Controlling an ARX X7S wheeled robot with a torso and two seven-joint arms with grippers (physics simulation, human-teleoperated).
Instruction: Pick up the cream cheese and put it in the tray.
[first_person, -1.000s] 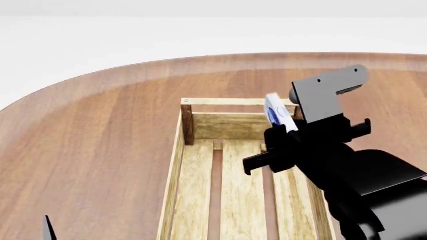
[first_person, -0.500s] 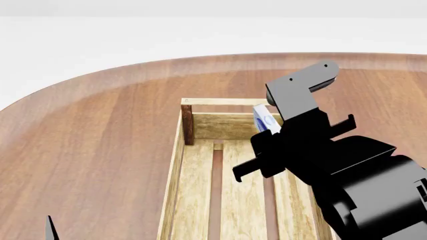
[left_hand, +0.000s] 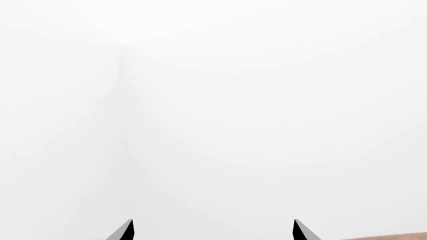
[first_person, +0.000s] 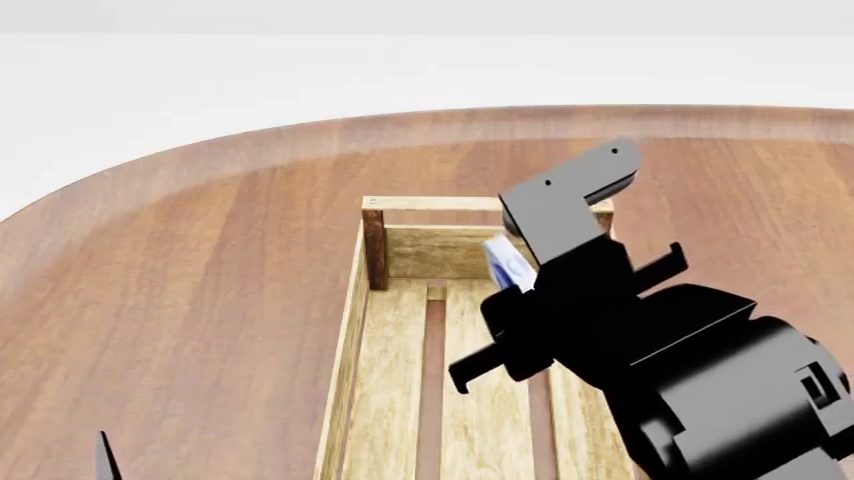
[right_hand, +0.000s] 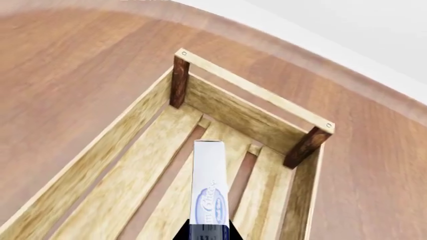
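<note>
From where I stand, the right gripper (right_hand: 205, 235) is closed on the cream cheese (right_hand: 209, 187), a small flat white box with a blue oval logo, pinching it at one short end so that it sticks out edge-on beyond the fingertips. It hangs in the air over the tray (right_hand: 248, 116), a large light wooden slatted crate with low sides and dark brown corner posts, near the far end wall and above the middle slats, not touching the wood as far as I can tell. In the head view only a sliver of the box (first_person: 505, 263) shows past the black arm, and the tray (first_person: 350, 340) sits on the rounded reddish-brown wooden desk (first_person: 200, 260). The left gripper (left_hand: 212, 231) shows just two dark fingertips spread well apart against a blank white wall, holding nothing. The step now is the set-down, I judge. Done well, the arm would lower until the box is close to the slats, keep it clear of the end wall and the rail handle, and place it across a slat, not over a gap, before the fingers part; dropped from height, a thin box held on edge could tip or bounce.
</note>
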